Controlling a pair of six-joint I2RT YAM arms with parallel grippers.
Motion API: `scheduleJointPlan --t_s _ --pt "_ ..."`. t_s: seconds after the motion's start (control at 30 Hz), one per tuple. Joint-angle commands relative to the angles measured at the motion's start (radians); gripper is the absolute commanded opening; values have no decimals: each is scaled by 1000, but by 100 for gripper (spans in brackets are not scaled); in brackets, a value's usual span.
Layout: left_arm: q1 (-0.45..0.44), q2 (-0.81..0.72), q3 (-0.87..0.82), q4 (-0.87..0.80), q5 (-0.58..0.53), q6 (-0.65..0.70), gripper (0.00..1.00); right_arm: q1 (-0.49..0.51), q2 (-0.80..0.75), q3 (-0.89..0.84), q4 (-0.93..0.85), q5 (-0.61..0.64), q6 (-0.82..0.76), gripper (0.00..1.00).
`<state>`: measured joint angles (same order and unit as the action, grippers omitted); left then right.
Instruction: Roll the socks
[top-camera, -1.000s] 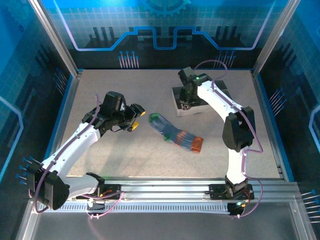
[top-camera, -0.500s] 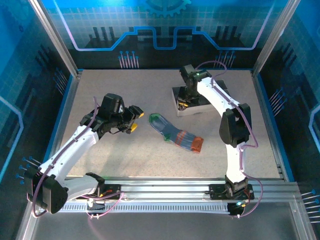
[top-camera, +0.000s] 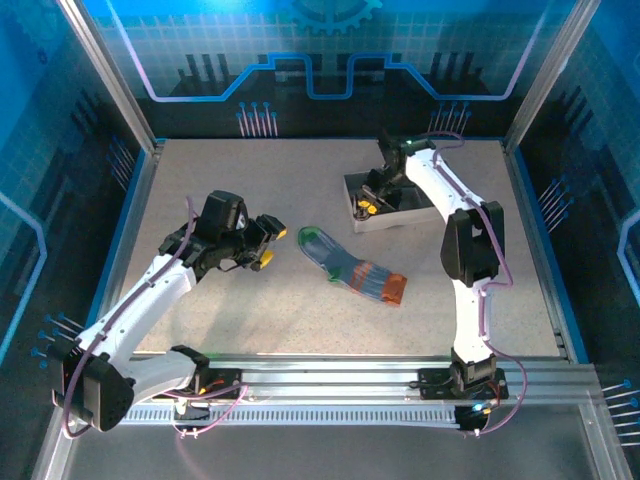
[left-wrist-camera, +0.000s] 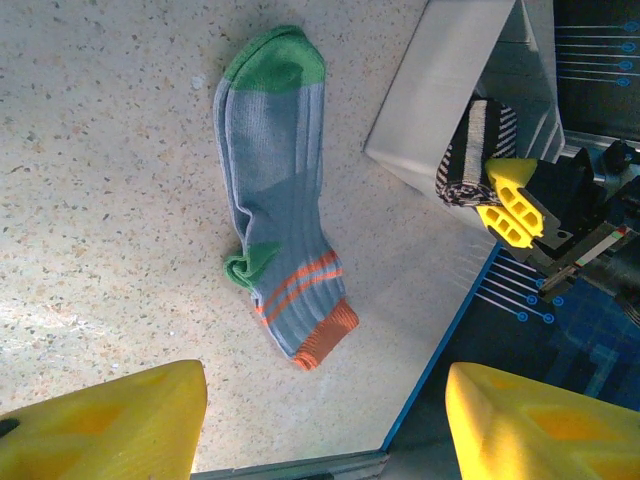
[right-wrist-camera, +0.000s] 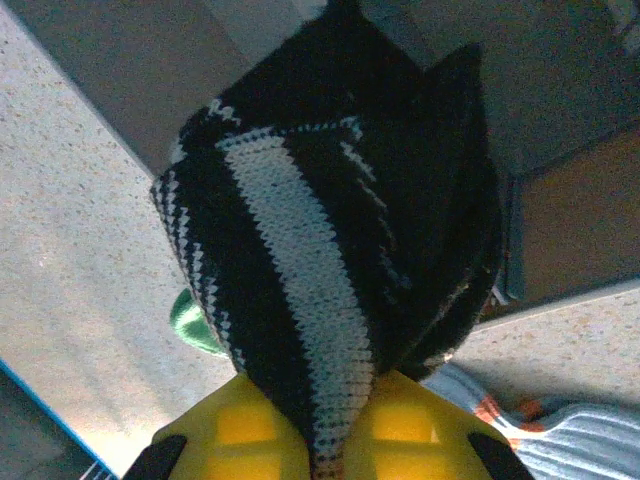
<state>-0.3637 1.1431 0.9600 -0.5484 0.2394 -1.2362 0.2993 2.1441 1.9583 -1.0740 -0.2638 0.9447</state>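
Placement step: right gripper (top-camera: 366, 208) pinches black sock (right-wrist-camera: 330, 250) at tray (top-camera: 372, 227) edge; left gripper (top-camera: 272, 243), spread, should take blue-grey sock (top-camera: 355, 268), three o'clock.

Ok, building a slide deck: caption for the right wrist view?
Right gripper shut on the black-and-white striped sock by the grey tray.

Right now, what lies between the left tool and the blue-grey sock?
Nothing. The table between the left tool and the blue-grey sock is bare, as the top external view shows.

Blue-grey sock (top-camera: 353, 270) flat near grey tray (top-camera: 382, 223)
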Motion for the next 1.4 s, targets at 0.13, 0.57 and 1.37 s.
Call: scheduleJointPlan --t_s 0.13,0.57,1.37 --pt "6 -15 -9 -15 -14 -21 65 -10 52 12 -43 -142 85 0" --pt "9 59 -1 42 22 -23 65 -37 12 -105 42 -254 246 0" --pt "-7 132 24 90 31 -25 65 -47 -37 -191 215 -395 646 0"
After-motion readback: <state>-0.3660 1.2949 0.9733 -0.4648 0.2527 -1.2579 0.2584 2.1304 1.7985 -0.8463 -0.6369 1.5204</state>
